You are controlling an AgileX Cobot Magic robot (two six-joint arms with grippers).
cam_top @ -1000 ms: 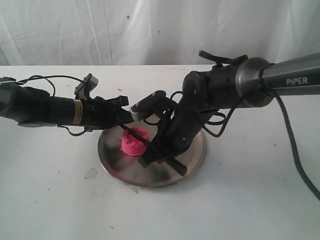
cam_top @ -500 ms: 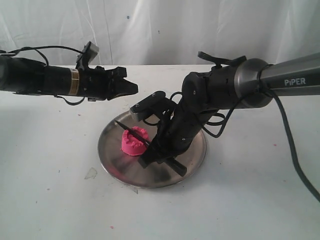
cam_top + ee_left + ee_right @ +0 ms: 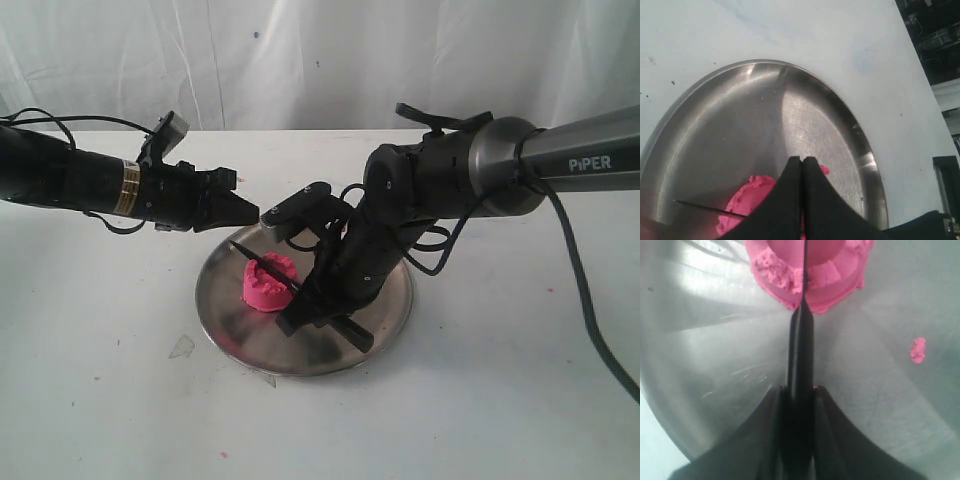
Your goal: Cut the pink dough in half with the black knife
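while the knife rests in the dough, the left gripper hangs closed and empty

where the round steel plate (image 3: 385, 300) sits on the white table (image 3: 100, 380), the pink dough (image 3: 268, 285) lies on the plate's left half as seen from the exterior camera, a single mound with a rough, dented top. the right gripper (image 3: 303, 303) is clamped on the handle of the black knife (image 3: 255, 258), low over the plate just beside the dough. the blade slants up across the mound, and its tip sticks out past the far side. in the right wrist view the black knife (image 3: 801, 355) runs straight down the middle of the pink dough (image 3: 825, 275), set into a notch in the mound's rim, with the fingers (image 3: 827, 410) pressed against the handle on both sides. a small pink crumb (image 3: 917, 350) lies apart on the bare metal. the left gripper (image 3: 245, 212) hovers above the plate's far left rim, clear of the dough, its fingers (image 3: 790, 180) pressed together with nothing between them.
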